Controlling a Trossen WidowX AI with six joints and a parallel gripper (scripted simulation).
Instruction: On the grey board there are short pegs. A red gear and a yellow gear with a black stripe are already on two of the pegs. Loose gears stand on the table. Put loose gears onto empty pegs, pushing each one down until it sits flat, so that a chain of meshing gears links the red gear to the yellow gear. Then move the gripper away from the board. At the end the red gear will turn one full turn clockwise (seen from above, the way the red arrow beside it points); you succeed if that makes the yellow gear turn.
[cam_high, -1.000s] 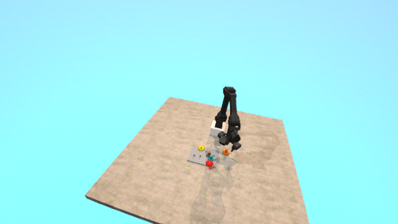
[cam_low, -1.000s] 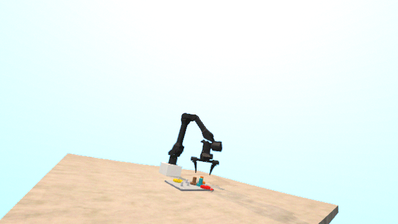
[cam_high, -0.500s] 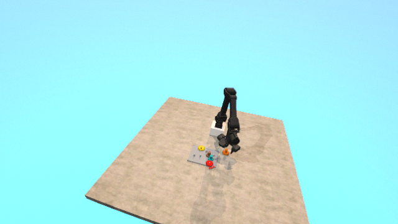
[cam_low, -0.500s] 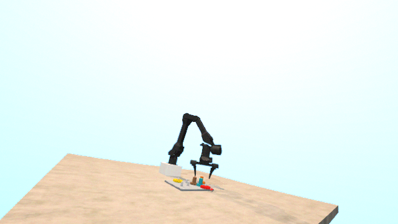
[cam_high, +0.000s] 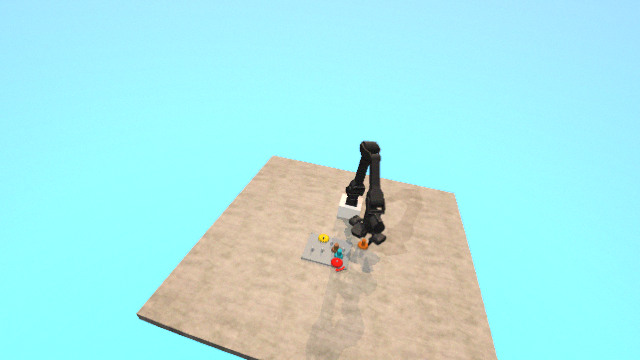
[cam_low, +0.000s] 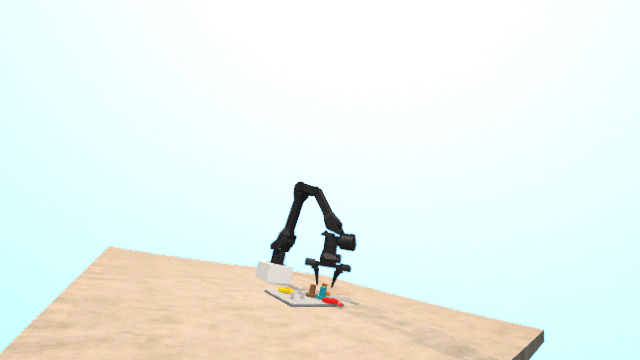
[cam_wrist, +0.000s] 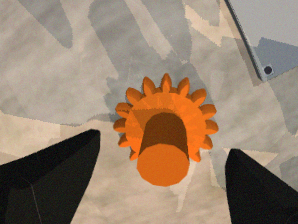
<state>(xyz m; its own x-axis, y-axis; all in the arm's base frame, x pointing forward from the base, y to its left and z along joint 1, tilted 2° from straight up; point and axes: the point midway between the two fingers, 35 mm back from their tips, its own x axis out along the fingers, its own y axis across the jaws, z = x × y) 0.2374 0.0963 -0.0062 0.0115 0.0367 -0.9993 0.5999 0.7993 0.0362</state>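
Observation:
The orange gear (cam_high: 363, 244) (cam_wrist: 165, 102) stands upright on the table, right of the grey board (cam_high: 314, 256) (cam_low: 302, 305). My gripper (cam_low: 325, 286) (cam_wrist: 164, 149) is open above it, one finger on each side of its knob, touching neither. A brown gear (cam_high: 335, 247) (cam_low: 312, 290) and a teal gear (cam_high: 339, 254) (cam_low: 322, 291) are on the board. The teal one is beside the red gear (cam_high: 336, 262) (cam_low: 330, 301); whether these gears sit fully flat or mesh is too small to tell. The yellow gear (cam_high: 324, 238) (cam_low: 285, 290) is at the board's back. Bare pegs show between and left of the gears.
The board's near corner (cam_wrist: 262, 75) shows at the upper right of the wrist view. The red arrow (cam_high: 340, 269) lies by the red gear. The white base block (cam_high: 347, 212) (cam_low: 274, 272) stands behind the board. Arm shadows fall across the table and the board.

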